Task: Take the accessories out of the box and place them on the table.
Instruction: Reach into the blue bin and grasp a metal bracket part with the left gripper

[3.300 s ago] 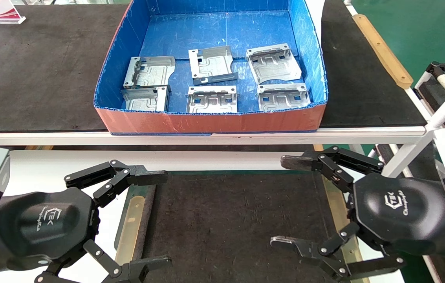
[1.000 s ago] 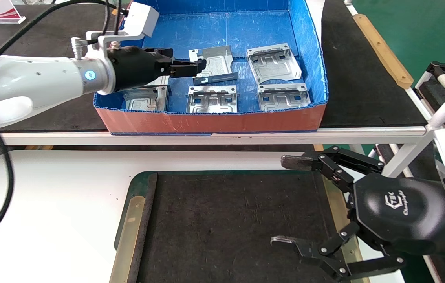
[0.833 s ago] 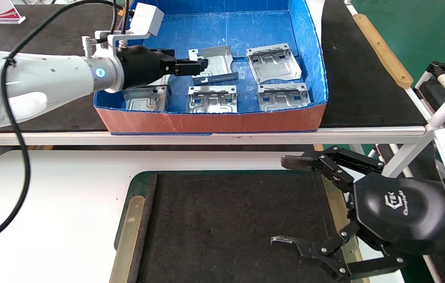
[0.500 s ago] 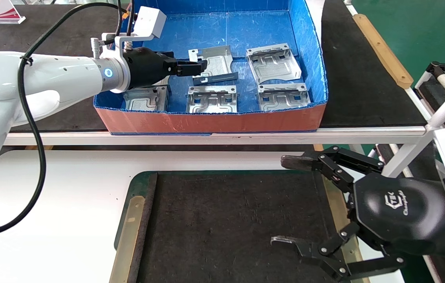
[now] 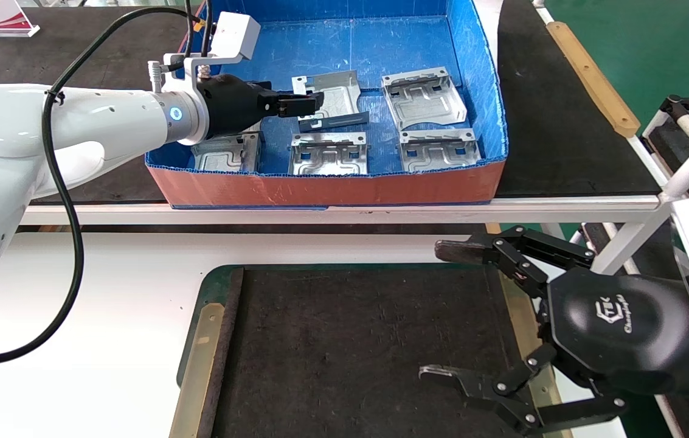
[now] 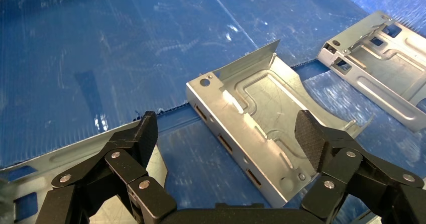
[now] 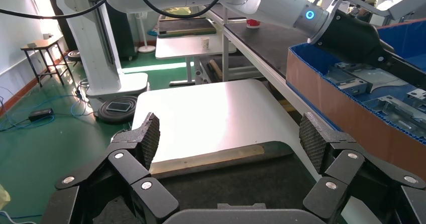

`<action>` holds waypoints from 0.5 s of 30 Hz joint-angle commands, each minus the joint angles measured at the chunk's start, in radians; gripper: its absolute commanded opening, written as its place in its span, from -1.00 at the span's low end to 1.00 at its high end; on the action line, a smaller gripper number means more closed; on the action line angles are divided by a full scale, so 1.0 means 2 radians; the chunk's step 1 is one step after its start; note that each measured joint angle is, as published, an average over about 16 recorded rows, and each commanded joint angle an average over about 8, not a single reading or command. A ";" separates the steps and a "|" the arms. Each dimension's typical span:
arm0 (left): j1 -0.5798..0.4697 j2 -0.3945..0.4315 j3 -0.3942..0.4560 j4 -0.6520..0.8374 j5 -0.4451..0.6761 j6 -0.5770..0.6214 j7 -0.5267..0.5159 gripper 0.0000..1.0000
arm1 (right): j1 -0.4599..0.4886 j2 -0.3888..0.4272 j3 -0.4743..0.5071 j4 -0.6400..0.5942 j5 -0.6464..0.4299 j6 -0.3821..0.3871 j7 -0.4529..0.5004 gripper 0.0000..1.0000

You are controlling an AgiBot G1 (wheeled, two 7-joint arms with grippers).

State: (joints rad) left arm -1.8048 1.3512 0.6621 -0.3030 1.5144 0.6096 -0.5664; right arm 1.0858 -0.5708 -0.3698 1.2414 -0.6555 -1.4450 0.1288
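Step in hand: first pick, approach stage. Left claw (image 5: 301, 104) inside the box (image 5: 320, 182), fingers spread wide either side of the middle back plate (image 6: 261, 128), not yet touching. All six plates lying in the box; none on the lower bench (image 5: 107, 304). Right claw (image 5: 466, 310) parked over the mat, also spread. Next, by judgement: ease down over the plate's flanges, close firmly, lift clear of the wall, carry to the mat.
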 commanded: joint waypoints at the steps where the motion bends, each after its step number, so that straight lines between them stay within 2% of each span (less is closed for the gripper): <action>1: 0.000 0.001 0.003 -0.002 -0.002 -0.002 -0.002 1.00 | 0.000 0.000 0.000 0.000 0.000 0.000 0.000 1.00; 6: 0.005 0.002 0.020 -0.002 0.004 -0.015 -0.012 1.00 | 0.000 0.000 0.000 0.000 0.000 0.000 0.000 1.00; 7: 0.006 0.002 0.024 -0.001 0.005 -0.018 -0.014 1.00 | 0.000 0.000 0.000 0.000 0.000 0.000 0.000 0.98; 8: 0.006 0.002 0.026 -0.001 0.007 -0.020 -0.016 1.00 | 0.000 0.000 0.000 0.000 0.000 0.000 0.000 0.87; 10: 0.007 0.003 0.032 0.000 0.007 -0.024 -0.021 0.96 | 0.000 0.000 0.000 0.000 0.000 0.000 0.000 0.42; 11: 0.007 0.003 0.034 0.000 0.006 -0.026 -0.022 0.77 | 0.000 0.000 0.000 0.000 0.000 0.000 0.000 0.17; 15: 0.006 0.004 0.039 -0.001 0.005 -0.031 -0.026 -0.23 | 0.000 0.000 0.000 0.000 0.000 0.000 0.000 -0.81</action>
State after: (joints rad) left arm -1.7916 1.3576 0.7351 -0.3044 1.5262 0.5524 -0.6152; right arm 1.0857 -0.5707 -0.3697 1.2412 -0.6554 -1.4447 0.1287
